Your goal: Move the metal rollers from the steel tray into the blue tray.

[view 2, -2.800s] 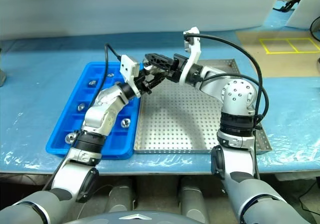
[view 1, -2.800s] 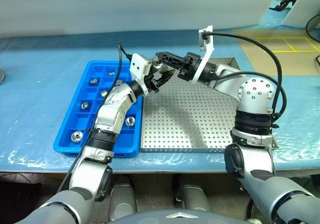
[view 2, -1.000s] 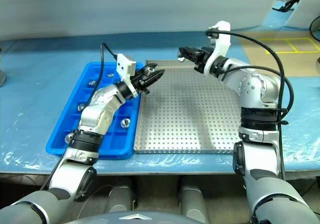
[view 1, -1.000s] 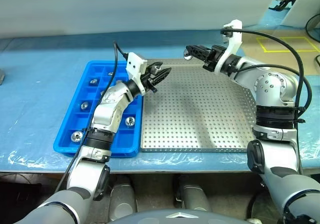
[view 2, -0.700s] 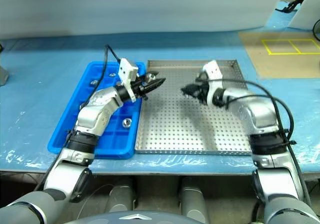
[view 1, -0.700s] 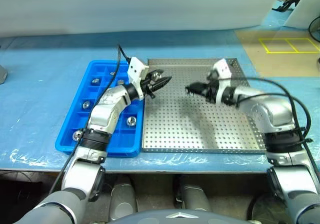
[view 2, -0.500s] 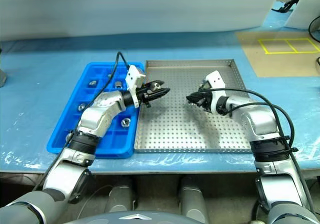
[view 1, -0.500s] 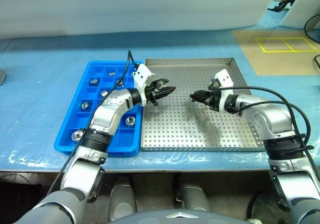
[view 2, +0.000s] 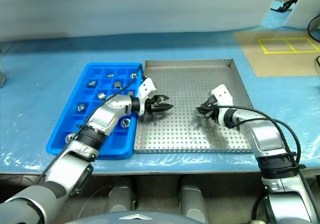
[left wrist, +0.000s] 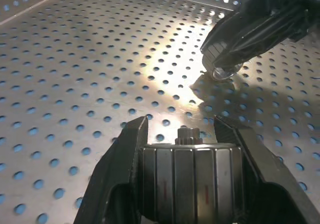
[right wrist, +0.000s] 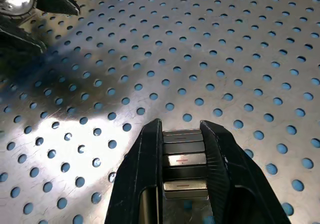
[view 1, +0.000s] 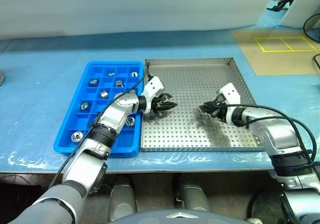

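Observation:
The steel tray (view 1: 200,76) lies in the middle of the table, with the blue tray (view 1: 75,115) against its left side. Several metal rollers (view 1: 104,94) sit in separate compartments of the blue tray. My left gripper (view 1: 169,105) hangs low over the steel tray's left part, pointing right, shut on a ribbed metal roller (left wrist: 190,166). My right gripper (view 1: 204,109) is low over the tray's right part, pointing left, shut on another metal roller (right wrist: 185,159). The two grippers face each other a short way apart.
The table (view 1: 40,59) is covered in blue plastic film. A tan board with yellow lines (view 1: 285,46) lies at the back right. A white sheet (view 1: 150,9) stands along the back. The table's front edge (view 1: 165,160) runs just below both trays.
Both arms have come down toward the steel tray's floor. The right gripper dropped from the tray's far edge and drew nearer; the left gripper sank and swung right. Both kept their rollers.

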You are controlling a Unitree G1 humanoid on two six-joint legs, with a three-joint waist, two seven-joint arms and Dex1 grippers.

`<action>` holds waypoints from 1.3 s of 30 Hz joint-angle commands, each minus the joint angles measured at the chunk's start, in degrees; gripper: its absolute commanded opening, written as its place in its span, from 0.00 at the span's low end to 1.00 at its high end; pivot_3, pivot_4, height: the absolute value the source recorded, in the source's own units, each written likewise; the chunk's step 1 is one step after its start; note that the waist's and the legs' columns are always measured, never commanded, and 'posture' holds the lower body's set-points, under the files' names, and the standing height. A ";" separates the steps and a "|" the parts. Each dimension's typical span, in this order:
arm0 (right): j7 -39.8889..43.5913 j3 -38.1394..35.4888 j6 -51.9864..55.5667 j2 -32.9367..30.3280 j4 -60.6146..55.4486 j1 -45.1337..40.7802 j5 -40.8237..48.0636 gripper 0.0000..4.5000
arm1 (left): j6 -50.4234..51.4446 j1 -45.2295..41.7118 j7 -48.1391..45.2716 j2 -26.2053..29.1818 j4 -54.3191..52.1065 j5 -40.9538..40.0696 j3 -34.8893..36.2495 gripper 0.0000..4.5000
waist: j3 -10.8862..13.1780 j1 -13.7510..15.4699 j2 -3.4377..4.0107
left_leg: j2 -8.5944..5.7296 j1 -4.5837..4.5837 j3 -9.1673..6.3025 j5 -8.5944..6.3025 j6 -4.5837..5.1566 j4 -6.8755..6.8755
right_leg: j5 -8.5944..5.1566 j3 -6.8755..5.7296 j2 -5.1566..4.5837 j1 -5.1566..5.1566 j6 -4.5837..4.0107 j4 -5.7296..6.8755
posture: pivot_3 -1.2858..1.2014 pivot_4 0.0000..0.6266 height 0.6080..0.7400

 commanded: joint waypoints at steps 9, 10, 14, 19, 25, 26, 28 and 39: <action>-2.37 -1.77 -0.34 1.62 -3.92 0.20 -0.82 0.16 | -0.65 -2.66 -5.93 0.39 1.27 4.51 -3.96 0.39 | 0.00 -0.92 0.00 | -0.03 -0.03 0.01 -0.02 0.03 0.01 | 0.01 0.03 -0.01 -0.01 0.02 -0.02 | 0.39 0.24 1.00; -2.48 -1.71 -0.43 1.67 -3.80 0.18 -0.92 0.16 | -0.49 -2.61 -6.38 0.67 1.49 5.13 -4.48 0.39 | 0.00 -0.99 0.00 | -0.03 -0.03 0.01 -0.02 0.03 0.01 | 0.01 0.03 -0.01 0.00 0.02 -0.03 | 0.39 0.24 1.00; -2.73 -1.51 -0.54 1.90 -3.74 0.15 -1.11 0.16 | 0.44 -2.36 -9.30 2.04 1.52 6.54 -6.11 0.39 | 0.00 -1.18 0.00 | -0.02 -0.03 0.01 -0.03 0.04 0.01 | 0.01 0.03 -0.01 -0.01 0.02 -0.04 | 0.39 0.24 1.00; -2.90 -1.27 -0.66 2.37 -3.60 -0.06 -1.42 0.16 | -1.54 -4.17 -5.96 0.54 3.30 5.56 -2.45 0.39 | 0.00 -1.21 0.00 | -0.03 0.00 0.02 -0.02 0.04 0.02 | 0.01 0.04 -0.01 0.00 0.02 -0.03 | 0.39 0.24 1.00; -2.76 -0.87 -0.92 2.62 -2.45 -0.92 -2.16 0.16 | -2.17 -4.04 -4.73 0.01 3.68 5.40 -0.67 0.76 | 0.00 -1.22 0.00 | -0.05 -0.03 0.02 -0.04 0.06 0.05 | 0.01 0.06 -0.02 0.00 0.02 -0.03 | 0.40 0.24 1.00; -2.62 -0.88 -0.89 2.68 -2.36 -1.02 -2.10 0.16 | -2.80 -4.18 -3.49 -0.04 4.16 6.35 -0.89 0.82 | 0.00 -1.21 0.00 | -0.04 -0.02 0.02 -0.04 0.06 0.04 | 0.01 0.06 -0.02 0.00 0.02 -0.04 | 0.40 0.24 1.00; -2.35 -0.75 -0.85 2.70 -2.45 -1.08 -2.11 0.16 | -2.33 -4.63 -2.69 -0.47 4.74 5.69 0.18 0.89 | 0.00 -1.20 0.00 | -0.04 -0.06 0.02 -0.04 0.07 0.04 | 0.01 0.05 -0.02 -0.02 0.02 -0.04 | 0.40 0.24 1.00; -0.03 -0.50 0.18 2.81 -5.27 -4.09 -1.02 0.16 | 3.25 2.51 -7.67 9.63 -18.83 -1.72 6.60 0.89 | -0.01 -1.53 0.03 | 0.01 0.00 0.07 -0.05 0.07 0.00 | 0.01 0.07 0.00 -0.05 0.02 -0.04 | 0.40 0.24 1.00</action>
